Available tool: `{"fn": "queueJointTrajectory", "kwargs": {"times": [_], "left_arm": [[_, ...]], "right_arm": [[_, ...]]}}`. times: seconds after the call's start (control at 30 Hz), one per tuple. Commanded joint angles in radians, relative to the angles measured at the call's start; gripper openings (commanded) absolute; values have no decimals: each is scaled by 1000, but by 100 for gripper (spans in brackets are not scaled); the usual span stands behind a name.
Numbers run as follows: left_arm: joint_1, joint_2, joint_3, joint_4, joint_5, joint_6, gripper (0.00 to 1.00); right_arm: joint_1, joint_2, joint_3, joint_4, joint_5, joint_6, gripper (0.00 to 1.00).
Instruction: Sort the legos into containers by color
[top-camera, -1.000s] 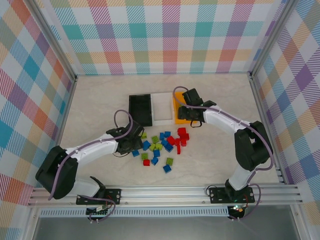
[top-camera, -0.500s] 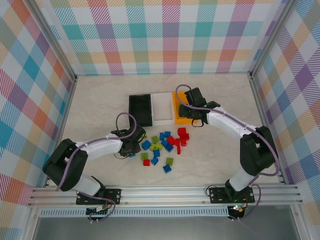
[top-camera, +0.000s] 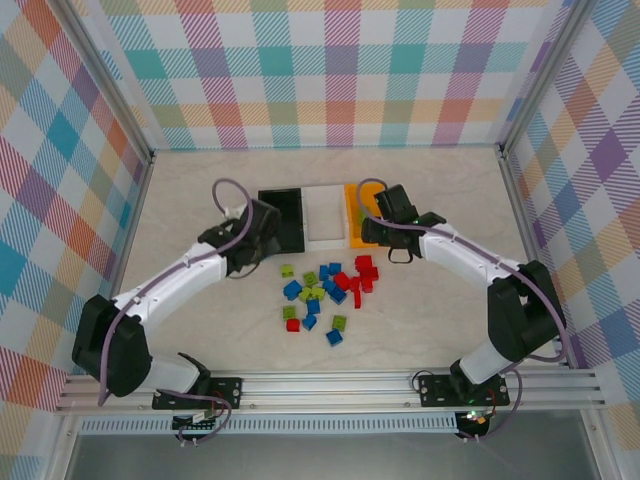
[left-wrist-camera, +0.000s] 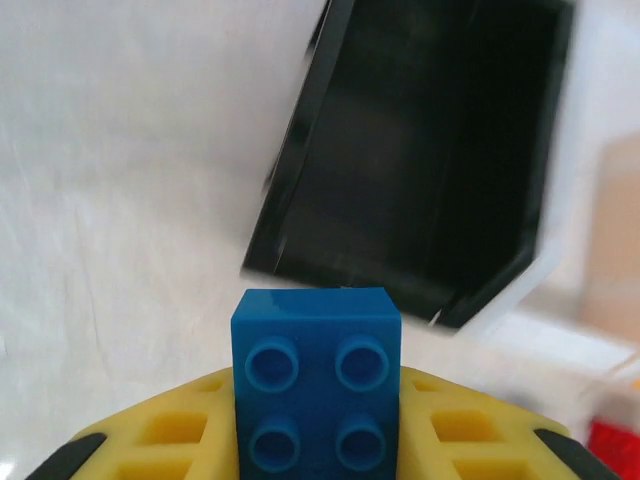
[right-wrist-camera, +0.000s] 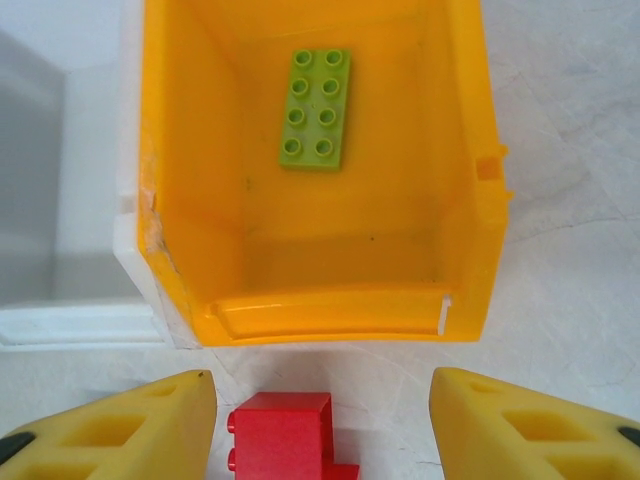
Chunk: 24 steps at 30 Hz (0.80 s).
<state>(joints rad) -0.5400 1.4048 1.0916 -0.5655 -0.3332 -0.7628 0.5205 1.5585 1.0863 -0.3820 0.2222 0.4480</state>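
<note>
1. Since the earlier frame the left gripper (top-camera: 262, 224) has left the left edge of the pile of legos (top-camera: 325, 288) and swung up to the near-left side of the black bin (top-camera: 290, 215). The right gripper (top-camera: 372, 240) has barely moved and is still at the orange bin (top-camera: 350, 190).
2. The left claw is clamped on 1 blue brick (left-wrist-camera: 315, 390), lifted clear of the table and just short of the black bin's near rim in the left wrist view.
3. The step in hand looks like delivery of that blue brick. The next move calls for carrying it on over the bin's open top, then parting the jaws.
4. This brick is a square 2 by 2, so it has no long axis. Its 4 studs face the wrist camera.
5. The right claw stands open, hovering well above the table near a red brick (right-wrist-camera: 285, 435) just beside the orange bin's near wall, gripping nothing.
6. The red brick seems to lie on its side, studs pointing left in that view.
7. The orange bin holds 1 lime brick (right-wrist-camera: 315, 108), studs up, its long axis along the bin's length. Red therefore probably belongs in the white bin (top-camera: 323, 215).
</note>
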Motion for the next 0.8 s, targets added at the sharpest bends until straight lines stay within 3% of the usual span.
{"fn": "queueJointTrajectory", "kwargs": {"times": [0.0,0.23,0.47,0.53,0.67,0.77], "left_arm": [[33,123,126,-17,-103,85,26],[96,396,354,-37,-87,132,23],[101,559,506,-85,-99,158,22],[102,585,532,-100,-97,163,28],[101,592,537,-98,-92,168,52],[101,570,528,-89,-73,164,64]], "right_arm": [[-2,-29,-22,15,-1,17,59],[-3,-65,-57,10,-5,21,60],[-1,-110,-97,11,-19,25,64],[-2,-124,-108,9,-23,28,65],[-2,-151,-123,7,-36,34,69],[-2,-165,-128,2,-50,35,70]]}}
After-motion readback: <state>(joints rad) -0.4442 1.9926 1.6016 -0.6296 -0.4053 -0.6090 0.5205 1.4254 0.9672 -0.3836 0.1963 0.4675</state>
